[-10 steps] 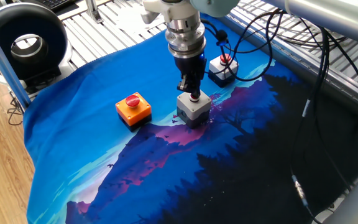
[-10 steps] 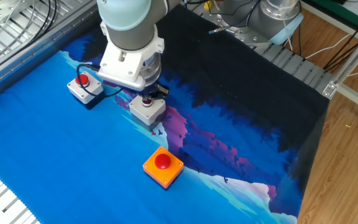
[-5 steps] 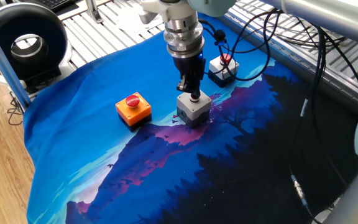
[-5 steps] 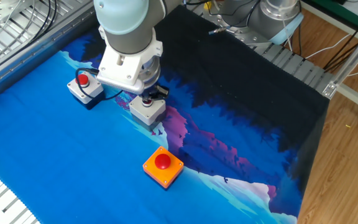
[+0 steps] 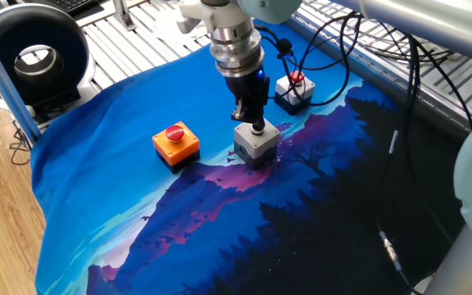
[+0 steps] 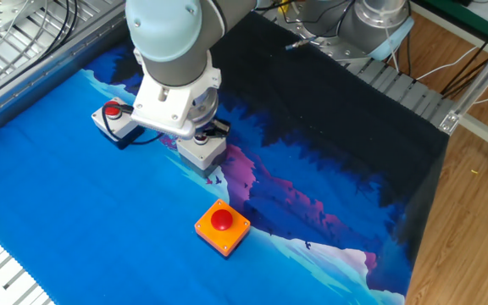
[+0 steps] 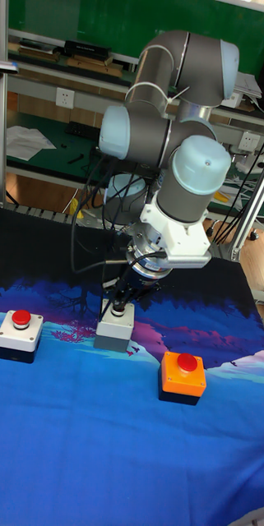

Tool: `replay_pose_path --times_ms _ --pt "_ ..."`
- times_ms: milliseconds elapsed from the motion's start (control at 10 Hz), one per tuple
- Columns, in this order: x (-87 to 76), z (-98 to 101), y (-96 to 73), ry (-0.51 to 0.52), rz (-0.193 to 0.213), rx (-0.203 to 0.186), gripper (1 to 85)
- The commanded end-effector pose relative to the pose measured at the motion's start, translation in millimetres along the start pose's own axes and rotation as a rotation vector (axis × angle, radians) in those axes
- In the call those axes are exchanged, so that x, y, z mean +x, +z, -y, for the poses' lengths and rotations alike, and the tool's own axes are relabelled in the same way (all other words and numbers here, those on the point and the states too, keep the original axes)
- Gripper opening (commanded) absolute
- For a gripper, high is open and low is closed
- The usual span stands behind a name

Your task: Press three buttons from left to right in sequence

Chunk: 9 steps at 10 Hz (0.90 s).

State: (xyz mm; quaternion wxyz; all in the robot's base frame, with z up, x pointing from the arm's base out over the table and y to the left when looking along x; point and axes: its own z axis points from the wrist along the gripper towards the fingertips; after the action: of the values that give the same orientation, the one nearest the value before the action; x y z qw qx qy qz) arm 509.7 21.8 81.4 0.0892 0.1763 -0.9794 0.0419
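Tall fixed view, item one: we log the grey switch box (image 7: 114, 329) near the middle of the blue printed cloth (image 7: 82, 444) that covers the counter. The gripper (image 7: 118, 307) stands directly over it, tip down on the box's top, where the red cap is partly hidden beneath it. The fingers are closed.

Item two: the white switch box with dark base (image 7: 19, 336), at 9 o'clock from the grey one and well apart from it. Its red button (image 7: 20, 318) is fully visible and nothing touches it.

Item three: the orange switch box (image 7: 182, 377), at roughly 4 o'clock from the grey one, near it but not touching. Its red button (image 7: 185, 363) is likewise uncovered.

One fixed view, same stock from another side: orange switch box (image 5: 175, 143) at 9 o'clock of the grey switch box (image 5: 256, 145); white switch box (image 5: 294, 92) at 1 o'clock of the grey, with a black cable (image 5: 334, 57) looping in front of it. We note the gripper (image 5: 256, 127) upright, its dark tip meeting the top of the grey box.

Other fixed view: the arm's wrist (image 6: 172, 93) covers only a little of the grey switch box (image 6: 203, 151); the white switch box (image 6: 113, 119) sits at 10 o'clock of it, the orange switch box (image 6: 222, 226) at 5 o'clock.
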Motion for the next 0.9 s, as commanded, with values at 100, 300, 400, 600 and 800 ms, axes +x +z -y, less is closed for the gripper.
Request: replay_pose_path --times_ms 100,300,400,600,800 --pt "15.1 15.7 -18.2 -0.029 -0.005 -0.035 1.0" --pt "31.6 22.5 -24.2 -0.016 -0.014 -0.009 1.0" --pt "37.8 19.4 -27.1 -0.008 -0.014 -0.016 1.0" --pt "45.5 6.5 -35.1 0.026 0.005 -0.074 1.0" --pt "33.4 1.7 -41.8 0.091 0.088 -0.113 1.0"
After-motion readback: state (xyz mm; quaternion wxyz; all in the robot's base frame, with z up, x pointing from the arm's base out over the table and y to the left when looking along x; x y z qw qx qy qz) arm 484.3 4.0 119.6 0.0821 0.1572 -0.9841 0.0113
